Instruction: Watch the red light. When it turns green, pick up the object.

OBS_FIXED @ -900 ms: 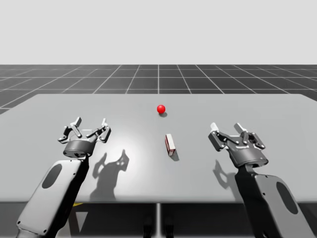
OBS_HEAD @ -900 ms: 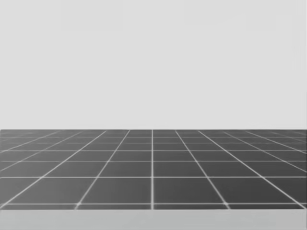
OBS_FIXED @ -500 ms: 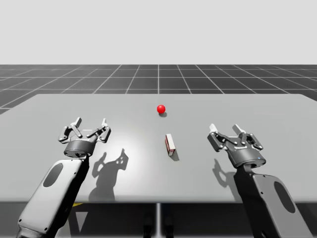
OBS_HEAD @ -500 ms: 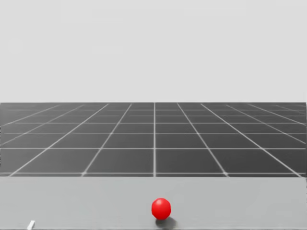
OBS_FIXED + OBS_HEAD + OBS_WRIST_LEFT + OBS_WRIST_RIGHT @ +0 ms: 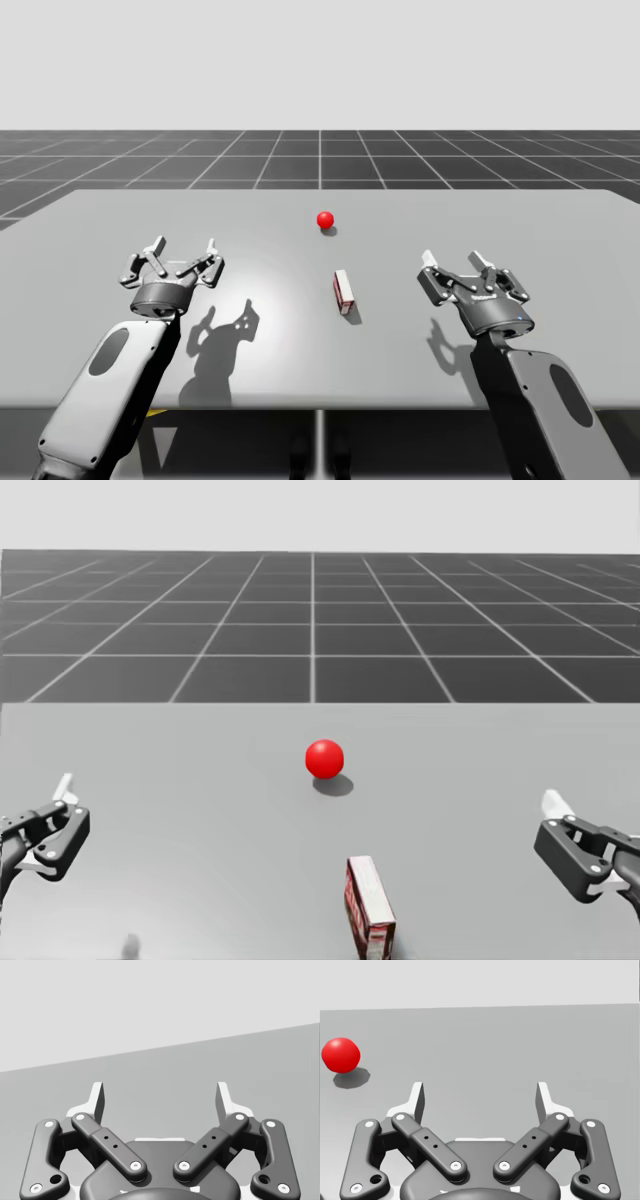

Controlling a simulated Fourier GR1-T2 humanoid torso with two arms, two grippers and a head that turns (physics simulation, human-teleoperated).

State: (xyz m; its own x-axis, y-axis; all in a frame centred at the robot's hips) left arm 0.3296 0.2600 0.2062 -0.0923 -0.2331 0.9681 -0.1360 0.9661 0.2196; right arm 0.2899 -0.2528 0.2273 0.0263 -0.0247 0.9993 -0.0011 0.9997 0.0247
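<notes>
Small red-and-white box (image 5: pixel 343 292) stands on edge at the centre of the high view, its long axis pointing up the frame toward the red light (image 5: pixel 325 219). I judge my right gripper (image 5: pixel 455 266) nearer to it than my left gripper (image 5: pixel 183 249); both have their fingers spread.

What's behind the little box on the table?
The red ball light sits behind the box, apart from it, with bare table between them. The box's own far face and the strip of table right against it are hidden.
</notes>
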